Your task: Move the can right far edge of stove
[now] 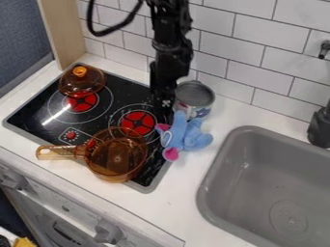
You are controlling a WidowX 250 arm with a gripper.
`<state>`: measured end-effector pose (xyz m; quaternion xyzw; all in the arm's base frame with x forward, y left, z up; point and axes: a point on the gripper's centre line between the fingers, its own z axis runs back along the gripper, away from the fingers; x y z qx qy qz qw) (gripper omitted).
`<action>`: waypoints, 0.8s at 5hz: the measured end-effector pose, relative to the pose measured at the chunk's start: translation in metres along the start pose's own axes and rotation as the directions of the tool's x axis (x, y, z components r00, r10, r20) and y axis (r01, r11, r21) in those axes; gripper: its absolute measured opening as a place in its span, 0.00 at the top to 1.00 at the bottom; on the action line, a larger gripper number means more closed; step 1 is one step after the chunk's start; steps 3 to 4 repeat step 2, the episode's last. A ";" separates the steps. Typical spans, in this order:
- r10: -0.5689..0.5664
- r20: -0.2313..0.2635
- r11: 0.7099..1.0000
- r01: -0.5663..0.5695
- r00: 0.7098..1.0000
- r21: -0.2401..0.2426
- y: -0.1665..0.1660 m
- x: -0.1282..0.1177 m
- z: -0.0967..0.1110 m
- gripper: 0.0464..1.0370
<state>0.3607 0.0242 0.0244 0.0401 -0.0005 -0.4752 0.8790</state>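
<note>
The black gripper [165, 96] hangs down over the back right part of the stove [38, 113], just left of the can. The grey metal can [195, 99] stands upright with its open top up, at the stove's far right corner, close to the tiled wall. The gripper overlaps the can's left side in the view; whether they touch, I cannot tell. A blue plush toy [185, 136] with pink parts lies in front of the can and hides part of its lower side.
An amber see-through pot [116, 157] sits at the stove's front, its handle pointing left. An amber lidded dish [82, 82] is at the back left. The grey sink [264, 183] with a black faucet [320, 126] lies to the right, and white tiles rise behind.
</note>
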 end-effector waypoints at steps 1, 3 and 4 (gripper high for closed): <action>0.006 0.033 1.000 -0.007 0.999 0.026 -0.001 0.000 0.016 0.04; 0.023 0.049 0.997 -0.027 0.999 0.071 -0.001 -0.004 0.035 0.04; 0.023 0.049 0.997 -0.027 0.999 0.071 -0.001 -0.004 0.035 0.04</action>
